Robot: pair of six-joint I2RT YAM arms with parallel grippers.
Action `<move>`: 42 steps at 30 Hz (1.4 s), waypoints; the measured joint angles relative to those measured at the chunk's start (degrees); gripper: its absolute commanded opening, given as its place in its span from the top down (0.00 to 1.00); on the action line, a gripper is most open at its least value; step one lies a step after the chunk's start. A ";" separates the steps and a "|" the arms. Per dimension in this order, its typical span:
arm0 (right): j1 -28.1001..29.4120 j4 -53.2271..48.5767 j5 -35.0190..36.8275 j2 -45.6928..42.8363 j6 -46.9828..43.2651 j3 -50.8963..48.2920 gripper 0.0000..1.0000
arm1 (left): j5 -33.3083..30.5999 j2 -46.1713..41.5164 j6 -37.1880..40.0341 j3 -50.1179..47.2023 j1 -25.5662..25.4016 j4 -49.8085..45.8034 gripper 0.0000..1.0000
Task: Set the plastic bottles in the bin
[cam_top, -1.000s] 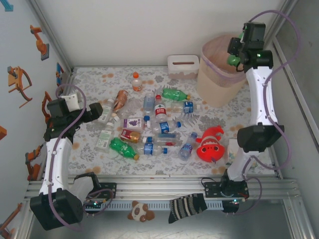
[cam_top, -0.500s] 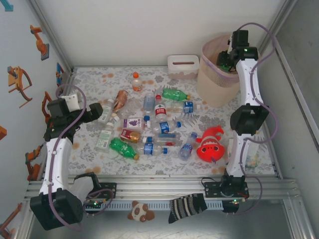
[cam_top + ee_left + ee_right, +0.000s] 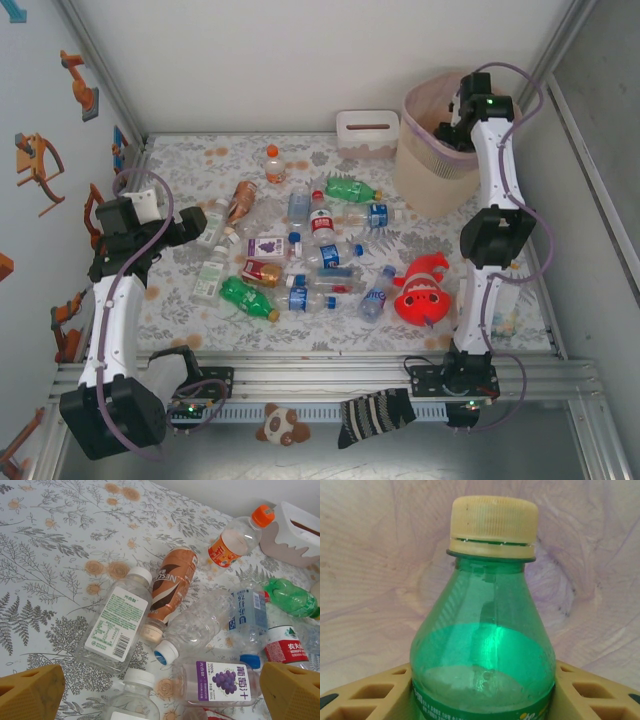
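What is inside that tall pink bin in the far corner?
The right gripper is down in the bin, holding a green bottle with a yellowish cap, a crinkled lilac liner behind it. The bottle and gripper cover the bottom, so other contents cannot be seen.

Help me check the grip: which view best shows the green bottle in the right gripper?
Right wrist: the green bottle is close up, yellow cap clear, body between the tan fingers of the right gripper. In top external the gripper is at the rim of the bin; the bottle is too small to make out.
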 measured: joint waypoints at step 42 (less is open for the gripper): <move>0.57 -5.88 -2.27 -11.56 4.96 -2.80 0.22 | 0.83 1.77 -0.02 0.00 0.00 0.31 0.01</move>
